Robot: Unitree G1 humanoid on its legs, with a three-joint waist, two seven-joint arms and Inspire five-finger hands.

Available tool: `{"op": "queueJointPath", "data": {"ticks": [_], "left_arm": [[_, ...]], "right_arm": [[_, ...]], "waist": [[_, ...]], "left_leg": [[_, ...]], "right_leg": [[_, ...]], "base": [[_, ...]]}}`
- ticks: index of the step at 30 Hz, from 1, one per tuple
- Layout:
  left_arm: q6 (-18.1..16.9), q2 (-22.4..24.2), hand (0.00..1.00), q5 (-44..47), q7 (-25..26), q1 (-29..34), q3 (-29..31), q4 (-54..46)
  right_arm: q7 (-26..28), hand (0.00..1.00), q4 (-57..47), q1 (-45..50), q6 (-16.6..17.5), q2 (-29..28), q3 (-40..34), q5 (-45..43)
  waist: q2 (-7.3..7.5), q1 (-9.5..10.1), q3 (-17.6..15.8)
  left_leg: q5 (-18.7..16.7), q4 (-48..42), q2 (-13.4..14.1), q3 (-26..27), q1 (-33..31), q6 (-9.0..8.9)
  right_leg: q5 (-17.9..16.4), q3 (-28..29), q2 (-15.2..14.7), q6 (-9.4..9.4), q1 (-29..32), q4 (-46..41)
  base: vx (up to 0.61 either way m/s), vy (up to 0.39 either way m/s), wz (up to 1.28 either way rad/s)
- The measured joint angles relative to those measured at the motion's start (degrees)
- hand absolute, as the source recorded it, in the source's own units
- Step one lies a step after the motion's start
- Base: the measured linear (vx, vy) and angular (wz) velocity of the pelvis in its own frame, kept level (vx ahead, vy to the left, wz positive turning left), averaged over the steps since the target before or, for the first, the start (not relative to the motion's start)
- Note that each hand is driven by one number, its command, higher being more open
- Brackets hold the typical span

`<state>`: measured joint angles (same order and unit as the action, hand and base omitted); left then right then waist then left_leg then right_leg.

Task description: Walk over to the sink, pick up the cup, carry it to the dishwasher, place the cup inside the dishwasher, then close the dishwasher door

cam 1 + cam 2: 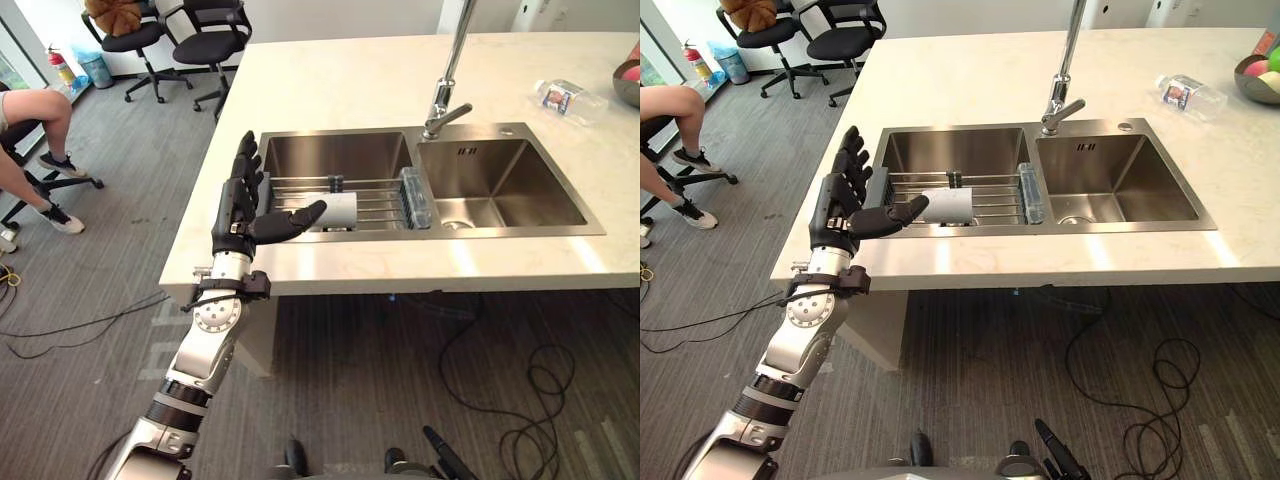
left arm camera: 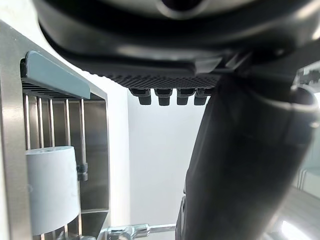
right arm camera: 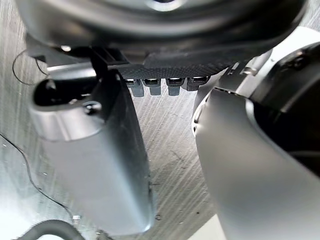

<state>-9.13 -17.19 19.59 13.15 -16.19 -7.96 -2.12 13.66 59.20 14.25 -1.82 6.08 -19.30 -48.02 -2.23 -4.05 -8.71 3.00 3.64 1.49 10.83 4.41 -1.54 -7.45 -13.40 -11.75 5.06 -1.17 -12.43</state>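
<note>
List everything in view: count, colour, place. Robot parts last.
Counter: one, cream, around the sink.
Sink: one, steel, double.
Faucet: one, chrome, behind the sink.
Wire rack: one, steel, across the sink's left half.
Cup: one, white, lying on the rack.
Clear object: one, rack's right end; kind unclear.
Bottle: one, clear, lying on the counter's far right.
Bowl: one, dark, counter's right edge.
Office chairs: two, black, beyond the counter.
Fire extinguisher: one, red, far left.
Person: one, seated at left.
Left hand: dark, open, by the sink's left rim, thumb towards the cup.
Right hand: dark, open, over the floor.
</note>
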Motion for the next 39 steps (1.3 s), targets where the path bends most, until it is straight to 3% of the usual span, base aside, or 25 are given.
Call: {"op": "queueJointPath", "data": {"ticks": [2, 4, 5, 6, 7, 9, 10, 11, 12, 13, 15, 20, 22, 24, 25, 26, 27, 28, 29, 31, 33, 34, 35, 39], "left_arm": [[-2.13, 0.41, 1.0, 1.03, -1.64, -0.01, 1.4, -2.98], [-4.02, 0.41, 1.0, 2.49, -2.74, -0.75, 1.92, -3.35], [-4.8, 0.4, 1.0, 2.8, -3.25, -1.13, 1.88, -3.95], [-5.43, 0.41, 1.0, 2.62, -3.21, -1.43, 1.86, -4.14], [-6.9, 0.16, 1.0, 1.18, -2.46, -2.06, 1.92, -4.17], [-8.5, -1.4, 1.0, -2.23, -0.15, -2.7, 2.03, -4.12], [-8.66, -2.71, 1.0, -3.63, 0.83, -2.78, 2.03, -4.11], [-8.68, -3.53, 1.0, -3.94, 0.95, -2.82, 2.22, -4.1], [-8.59, -3.16, 1.0, -3.9, 0.99, -2.81, 2.26, -4.04], [-8.56, -3.07, 1.0, -3.91, 0.85, -2.95, 2.29, -4.14], [-8.18, -3.18, 1.0, -3.78, 0.71, -4.02, 2.45, -4.26], [-7.76, -2.52, 1.0, 7.06, -0.41, -6.23, 2.59, -4.1], [-8.32, -1.0, 1.0, 13.4, -0.96, -6.22, 3.89, -4.1], [-8.39, 0.01, 1.0, 14.93, -1.03, -6.15, 4.74, -4.1], [-8.56, 1.02, 1.0, 14.95, -1.02, -5.72, 5.48, -4.11], [-9.19, 1.8, 1.0, 14.93, -1.01, -5.02, 5.89, -4.11], [-9.48, 2.08, 1.0, 14.92, -1.02, -4.72, 5.93, -4.1], [-10.43, 2.51, 1.0, 14.06, -1.33, -3.64, 5.92, -4.17], [-10.97, 2.53, 1.0, 13.53, -1.54, -3.11, 5.89, -4.27], [-11.28, 2.45, 1.0, 9.56, -2.37, -2.34, 5.14, -5.13], [-11.25, 2.28, 1.0, 6.86, -2.48, -2.13, 3.83, -6.99], [-11.28, 2.21, 1.0, 4.95, -2.41, -2.13, 2.93, -7.68], [-11.28, 2.16, 1.0, 3.38, -2.38, -2.18, 2.41, -7.76], [-11.16, 1.67, 1.0, 1.33, -1.96, -2.24, 1.3, -7.74]], "right_arm": [[0.27, 1.0, 0.15, 0.48, -0.05, 0.42, -2.97, -3.4], [0.58, 1.0, 0.36, 0.43, 0.02, 0.4, -4.64, -6.14], [1.09, 1.0, 0.7, 0.35, 0.04, -0.08, -5.71, -6.52], [1.73, 1.0, 1.03, 0.19, 0.05, -0.38, -6.08, -6.4], [2.43, 1.0, 1.57, -0.25, 0.08, -1.64, -7.33, -6.07], [2.46, 1.0, 2.12, -0.72, 0.13, -3.37, -8.65, -4.27], [1.97, 1.0, 2.77, -0.35, 0.12, -4.17, -9.58, -2.82], [1.46, 1.0, 3.67, 0.39, 0.09, -4.56, -10.33, -1.27], [1.23, 1.0, 4.25, 0.49, 0.09, -4.36, -11.16, -0.7], [1.2, 1.0, 5.16, 0.51, 0.11, -4.05, -13.05, 0.7], [1.29, 1.0, 5.37, 0.21, 0.2, -4.18, -14.27, 3.09], [0.81, 1.0, 4.71, -1.19, 1.1, -4.01, -13.95, 4.82], [-0.11, 1.0, 4.74, -2.23, 1.06, -3.68, -12.79, 4.31], [-0.14, 1.0, 4.72, -2.54, 0.84, -3.15, -10.42, 4.3], [-0.13, 1.0, 4.73, -2.68, 0.72, -2.36, -8.43, 4.31], [-0.17, 1.0, 4.73, -2.78, 0.68, -1.26, -6.98, 4.32], [-0.2, 1.0, 4.72, -2.79, 0.68, -0.8, -6.58, 4.31], [-0.37, 1.0, 4.7, -2.74, 0.69, 0.06, -6.3, 4.24], [-0.36, 1.0, 4.55, -2.75, 0.76, 0.37, -6.26, 4.14], [-0.29, 1.0, 2.52, -2.4, 0.85, 1.2, -6.18, 4.02], [-0.22, 1.0, 0.59, -2.44, 0.51, 1.72, -5.87, 4.0], [-0.21, 1.0, -0.31, -2.39, 0.26, 2.31, -4.87, 4.0], [-0.42, 1.0, -1.17, -2.34, -0.65, 2.9, -4.77, 3.88], [-2.27, 1.0, -1.39, -2.36, -3.39, 0.52, -3.94, -3.81]], "waist": [[1.21, 0.19, -0.9], [1.13, -0.39, -0.86], [0.99, -0.94, -0.72], [0.82, -1.06, -0.69], [0.32, -1.12, -0.51], [0.96, -0.86, -0.74], [1.86, -0.85, -0.25], [3.2, -0.96, 0.36], [2.47, -1.06, -0.04], [0.94, -1.01, -0.12], [-0.16, -1.02, 0.07], [-0.2, -1.28, 0.02], [-0.23, -1.2, -0.49], [0.02, -1.07, -1.31], [-0.08, -0.88, -1.97], [-1.03, -0.46, -2.84], [-1.46, -0.27, -3.28], [-1.48, 0.2, -4.02], [-1.37, 0.3, -4.1], [-1.35, 0.34, -4.16], [-1.04, 0.53, -4.35], [-1.33, 0.61, -4.16], [-2.42, 0.29, -3.48], [-2.18, -0.07, -2.29]], "left_leg": [[-0.83, 1.3, -2.93, 0.11, 3.51, 1.01], [-1.68, 1.12, -3.85, -0.08, 5.74, 1.85], [-2.49, 0.99, -3.33, -0.24, 6.88, 2.43], [-2.83, 0.83, -2.73, -0.21, 7.07, 2.5], [-3.66, 0.18, -1.58, 0.14, 6.75, 2.1], [-4.34, -0.02, -0.46, 0.87, 6.48, 1.34], [-4.42, -0.11, -0.58, 1.08, 6.55, 0.23], [-4.73, -0.34, -1.01, 0.86, 7.03, -0.18], [-4.95, -0.51, -0.33, 0.83, 7.68, -0.54], [-5.67, -1.06, 1.25, 0.85, 7.71, -1.46], [-6.25, -1.07, 3.0, 1.34, 7.69, -2.35], [-8.13, -5.38, 5.05, 3.73, 5.95, -4.31], [-11.46, -13.64, 6.08, 3.99, 2.15, -4.74], [-12.4, -20.76, 6.98, 3.99, -0.69, -5.22], [-12.5, -29.75, 8.45, 3.86, -4.57, -4.94], [-11.43, -39.22, 10.75, 3.07, -8.27, -3.24], [-10.32, -43.21, 11.66, 2.13, -9.66, -1.62], [-5.95, -51.15, 12.92, -0.75, -12.8, 1.15], [-7.18, -52.71, 13.03, -1.43, -13.53, 0.78], [-12.9, -50.22, 11.24, -2.1, -14.99, -0.34], [-13.75, -44.6, 9.13, -2.01, -15.92, -0.39], [-12.03, -37.97, 7.68, -0.9, -15.59, -0.98], [-5.62, -29.62, 7.07, 0.94, -14.56, -0.9], [-6.01, -17.19, 4.21, 2.14, -8.46, -1.08]], "right_leg": [[-4.32, -2.93, -5.23, -1.82, 3.49, -14.7], [-3.28, -3.62, -8.11, -3.54, 5.75, -23.15], [-1.84, -3.59, -8.23, -5.38, 6.22, -25.8], [-2.33, -3.47, -8.18, -5.51, 6.7, -26.44], [-4.23, -3.45, -6.75, -4.48, 7.05, -23.17], [-3.97, -3.39, -5.05, -3.33, 7.67, -14.83], [-1.67, -3.23, -4.52, -2.41, 7.38, -9.18], [3.74, -2.47, -4.3, -0.78, 6.26, -5.26], [4.61, -2.97, -3.91, 1.17, 5.18, -4.58], [4.86, -3.53, -1.83, 0.79, 3.77, -2.29], [5.31, -3.83, 0.37, 0.16, 2.82, -0.01], [4.67, -2.79, 2.67, -0.42, 2.6, 1.53], [1.6, -2.42, 2.2, -0.79, 4.73, -2.73], [-0.78, -2.42, 1.64, -1.24, 5.41, -5.47], [-2.16, -2.42, 1.58, -2.1, 5.42, -6.51], [-3.32, -2.15, 2.58, -3.09, 4.71, -7.3], [-3.94, -1.84, 3.18, -3.48, 3.95, -7.55], [-5.0, -0.85, 4.25, -4.84, 2.08, -7.43], [-5.38, -0.49, 4.48, -5.21, 1.5, -7.35], [-6.02, 1.05, 4.57, -5.81, -0.06, -6.36], [-5.47, 2.41, 4.28, -4.71, -1.25, -5.3], [-5.67, 3.25, 4.08, -3.82, -1.58, -5.56], [-6.18, 3.91, 4.57, -2.88, -1.65, -5.71], [-6.53, 2.86, 2.87, -2.12, -2.02, -4.11]], "base": [[0.08, 0.035, -0.07], [0.1, 0.037, -0.04], [0.13, 0.038, 0.04], [0.12, 0.016, -0.04], [0.09, -0.003, -0.13], [0.09, -0.033, -0.16], [0.15, -0.096, -0.02], [0.18, -0.126, 0.04], [0.23, -0.164, 0.06], [0.24, -0.168, -0.03], [0.24, -0.142, -0.14], [0.13, -0.086, -0.18], [0.06, -0.069, -0.05], [0.02, -0.134, 0.04], [0.01, -0.201, -0.04], [0.01, -0.178, -0.13], [0.07, -0.163, -0.36], [0.1, -0.109, -0.37], [0.15, -0.113, -0.41], [0.19, -0.081, -0.43], [0.21, -0.006, -0.5], [0.25, 0.054, -0.45], [0.33, 0.089, -0.38], [0.24, 0.052, 0.07]]}}
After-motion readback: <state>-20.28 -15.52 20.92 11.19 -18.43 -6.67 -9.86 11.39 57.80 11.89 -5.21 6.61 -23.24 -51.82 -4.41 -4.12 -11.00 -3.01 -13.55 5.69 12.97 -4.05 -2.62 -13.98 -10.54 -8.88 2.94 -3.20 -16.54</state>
